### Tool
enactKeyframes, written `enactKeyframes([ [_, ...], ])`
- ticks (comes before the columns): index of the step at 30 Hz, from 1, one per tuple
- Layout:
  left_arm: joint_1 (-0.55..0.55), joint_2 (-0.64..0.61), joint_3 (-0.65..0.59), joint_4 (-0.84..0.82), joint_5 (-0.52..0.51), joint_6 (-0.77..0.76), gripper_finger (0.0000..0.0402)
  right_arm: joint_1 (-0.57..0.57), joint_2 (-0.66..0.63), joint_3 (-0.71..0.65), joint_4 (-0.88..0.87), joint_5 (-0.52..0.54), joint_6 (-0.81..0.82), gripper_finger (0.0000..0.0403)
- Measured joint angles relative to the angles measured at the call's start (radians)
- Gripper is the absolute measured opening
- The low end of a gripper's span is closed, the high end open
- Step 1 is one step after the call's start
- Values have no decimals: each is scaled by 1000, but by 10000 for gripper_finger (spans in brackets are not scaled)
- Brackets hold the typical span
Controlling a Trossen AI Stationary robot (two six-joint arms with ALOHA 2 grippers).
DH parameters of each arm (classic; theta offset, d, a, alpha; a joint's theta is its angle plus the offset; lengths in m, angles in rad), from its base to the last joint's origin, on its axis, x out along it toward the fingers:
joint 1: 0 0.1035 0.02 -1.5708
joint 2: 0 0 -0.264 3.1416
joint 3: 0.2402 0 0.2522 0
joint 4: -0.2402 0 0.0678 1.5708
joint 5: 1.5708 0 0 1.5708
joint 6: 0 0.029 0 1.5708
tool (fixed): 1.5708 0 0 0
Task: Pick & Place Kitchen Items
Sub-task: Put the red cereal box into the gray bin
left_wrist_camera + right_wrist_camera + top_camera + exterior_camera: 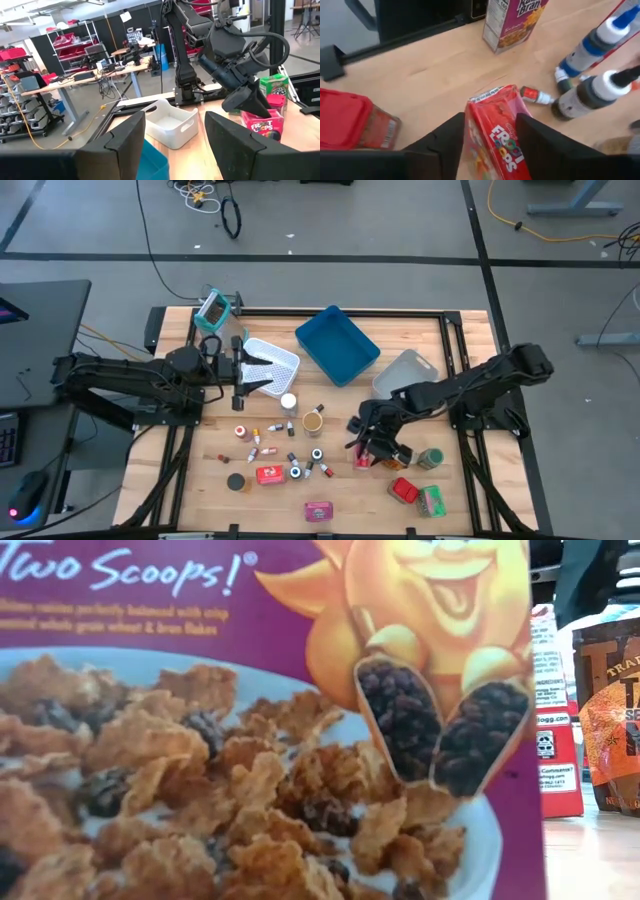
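Note:
My right gripper (368,448) is at the table's right-middle, slanting down, closing on a small red Froot Loops box (495,135). The left wrist view shows that box (262,127) below the right gripper's dark fingers. My left gripper (244,380) hangs level and open beside the white mesh basket (272,362), with nothing between its fingers (125,145). Several tiny bottles (290,450), a red tin (268,474), a pink packet (319,511), a green packet (432,500) and a small jar (430,458) lie on the wood. My right gripper is closing on the Froot Loops box at its two long side faces (474,131), one finger on each side. The fingers come slanting down from the table's right and lie along the box. Whether the box's lower end is clear of the table, I cannot tell.
A blue tray (337,345) and a grey bin (405,370) stand at the back. A mini Raisin Bran box (512,20), two white-capped bottles (592,95) and a red packet (350,120) lie close around the right gripper. A cereal box (250,740) fills the low view.

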Motion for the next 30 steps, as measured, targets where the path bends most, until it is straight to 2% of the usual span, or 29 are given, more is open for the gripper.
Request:
enactKeyframes([
  [12,0,0,0,-1,-7,3,215,-2,6,-4,51,13,-17,11],
  [16,0,0,-1,-1,-8,3,215,-3,-6,-6,74,34,16,16],
  [20,0,0,-1,-2,-8,3,215,-3,-73,-6,87,116,68,7],
  [27,0,0,-1,-23,-8,4,215,-3,-287,-5,-6,232,156,6],
  [30,0,0,-1,-23,-8,4,215,-2,-392,-5,-87,346,222,4],
])
